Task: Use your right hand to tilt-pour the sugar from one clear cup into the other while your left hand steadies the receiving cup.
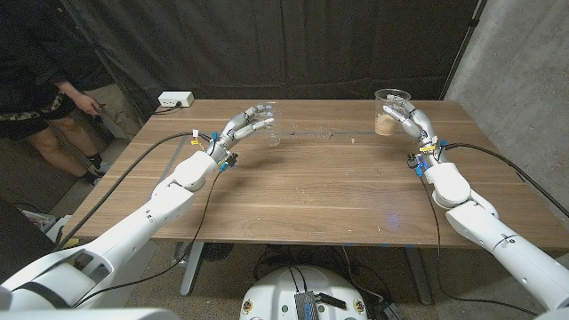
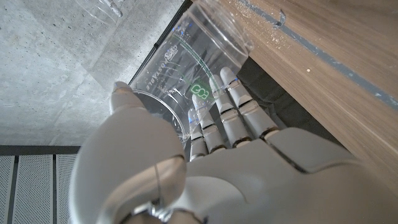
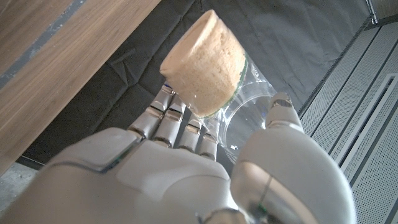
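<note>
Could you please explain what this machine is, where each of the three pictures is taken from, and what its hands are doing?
This is a two-armed robot with white five-finger hands, standing at a brown wooden table. The wide picture comes from a camera on its head, looking down. The other two come from cameras on its wrists, looking along the palm side of each hand, so they appear turned around.

The left hand is wrapped around an empty clear plastic cup held above the table; the left wrist view shows the fingers on its wall. The right hand grips a second clear plastic cup partly filled with light brown sugar. The two cups are far apart. A white power strip lies at the far left corner, near a person.
</note>
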### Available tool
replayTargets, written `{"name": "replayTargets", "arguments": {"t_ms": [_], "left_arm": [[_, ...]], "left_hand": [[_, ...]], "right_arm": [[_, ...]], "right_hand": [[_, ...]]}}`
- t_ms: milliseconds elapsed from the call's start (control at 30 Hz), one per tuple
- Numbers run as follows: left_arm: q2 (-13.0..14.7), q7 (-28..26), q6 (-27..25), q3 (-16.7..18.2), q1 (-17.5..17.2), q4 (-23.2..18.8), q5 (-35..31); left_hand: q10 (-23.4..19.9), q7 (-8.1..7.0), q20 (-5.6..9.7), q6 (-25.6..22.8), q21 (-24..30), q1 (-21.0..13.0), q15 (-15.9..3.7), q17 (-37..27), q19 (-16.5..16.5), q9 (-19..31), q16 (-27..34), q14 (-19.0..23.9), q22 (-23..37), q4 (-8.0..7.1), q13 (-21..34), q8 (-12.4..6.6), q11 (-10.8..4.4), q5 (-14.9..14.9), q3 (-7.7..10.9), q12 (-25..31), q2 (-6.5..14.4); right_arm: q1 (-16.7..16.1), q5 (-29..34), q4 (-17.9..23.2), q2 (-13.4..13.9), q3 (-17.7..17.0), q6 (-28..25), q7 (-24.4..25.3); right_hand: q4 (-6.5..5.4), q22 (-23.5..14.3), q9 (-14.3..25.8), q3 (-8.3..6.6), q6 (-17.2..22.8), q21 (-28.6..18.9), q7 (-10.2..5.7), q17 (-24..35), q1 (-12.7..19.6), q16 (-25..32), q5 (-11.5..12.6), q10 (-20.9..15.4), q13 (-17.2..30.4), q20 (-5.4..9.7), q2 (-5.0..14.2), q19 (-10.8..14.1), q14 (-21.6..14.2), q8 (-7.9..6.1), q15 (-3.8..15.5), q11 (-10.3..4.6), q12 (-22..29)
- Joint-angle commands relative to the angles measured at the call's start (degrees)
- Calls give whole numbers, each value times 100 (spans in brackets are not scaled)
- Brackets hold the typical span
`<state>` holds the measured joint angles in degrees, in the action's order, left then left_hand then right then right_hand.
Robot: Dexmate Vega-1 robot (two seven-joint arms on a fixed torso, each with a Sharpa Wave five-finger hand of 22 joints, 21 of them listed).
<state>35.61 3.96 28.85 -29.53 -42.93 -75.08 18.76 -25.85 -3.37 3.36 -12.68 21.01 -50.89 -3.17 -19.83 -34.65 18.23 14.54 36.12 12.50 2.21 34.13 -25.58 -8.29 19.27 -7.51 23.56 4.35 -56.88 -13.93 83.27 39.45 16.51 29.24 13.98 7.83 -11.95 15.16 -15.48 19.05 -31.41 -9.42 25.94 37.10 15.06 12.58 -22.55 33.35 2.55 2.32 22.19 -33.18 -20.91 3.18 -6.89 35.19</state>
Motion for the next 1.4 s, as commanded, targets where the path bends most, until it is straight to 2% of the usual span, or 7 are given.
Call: {"name": "replayTargets", "arguments": {"t_ms": [33,67,200,600,867,1400], "left_arm": [[-106,40,97,17,108,99,49],[-114,44,96,19,117,104,58],[-151,86,101,15,183,136,86],[-226,76,104,54,205,71,206],[-193,72,50,50,211,1,185],[-165,169,14,9,260,18,157]], "left_hand": [[13,19,208,-27,27,-8,-773,-31,13,34,-17,13,14,5,2,12,-2,-15,-64,36,46],[18,19,203,-19,26,-8,-776,-34,21,35,-23,7,14,4,3,16,16,-18,-68,36,48],[12,18,201,-23,33,-8,-772,-46,20,40,-32,17,12,-3,2,19,-8,-30,-80,47,60],[11,36,199,-43,45,-2,-753,-75,34,52,-54,42,8,-19,-4,23,9,-59,-117,66,74],[-6,49,191,-57,55,14,-745,-94,36,58,-67,49,8,-38,-15,26,1,-77,-141,79,87],[5,60,186,-60,69,3,-736,-122,45,67,-93,52,6,-48,-15,39,0,-102,-165,97,114]], "right_arm": [[49,-75,-59,-83,24,-11,-14],[56,-69,-78,-79,31,12,-32],[65,-70,-114,-111,36,39,-15],[42,-90,-168,-153,48,106,-11],[-17,-114,-97,-129,-6,47,52],[-138,-181,350,189,-203,-234,3]], "right_hand": [[23,-13,13,-28,61,-24,1,19,34,45,-24,-81,6,667,28,54,-83,-45,1017,-4,43],[23,-12,13,-28,68,-24,3,21,36,48,-26,-88,3,670,27,55,-92,-47,1017,-38,42],[27,-11,15,-26,69,-24,4,24,42,52,-34,-120,4,672,24,57,-107,-44,1017,3,51],[31,-9,18,-29,101,-24,17,32,61,53,-50,-123,7,673,31,58,-123,-49,1019,-31,40],[35,-7,21,-35,98,-24,25,38,79,51,-60,-132,9,669,41,60,-127,-42,1019,11,35],[17,-5,33,-18,145,-28,58,45,56,53,-81,-162,8,648,33,74,-153,-55,1012,35,28]]}}
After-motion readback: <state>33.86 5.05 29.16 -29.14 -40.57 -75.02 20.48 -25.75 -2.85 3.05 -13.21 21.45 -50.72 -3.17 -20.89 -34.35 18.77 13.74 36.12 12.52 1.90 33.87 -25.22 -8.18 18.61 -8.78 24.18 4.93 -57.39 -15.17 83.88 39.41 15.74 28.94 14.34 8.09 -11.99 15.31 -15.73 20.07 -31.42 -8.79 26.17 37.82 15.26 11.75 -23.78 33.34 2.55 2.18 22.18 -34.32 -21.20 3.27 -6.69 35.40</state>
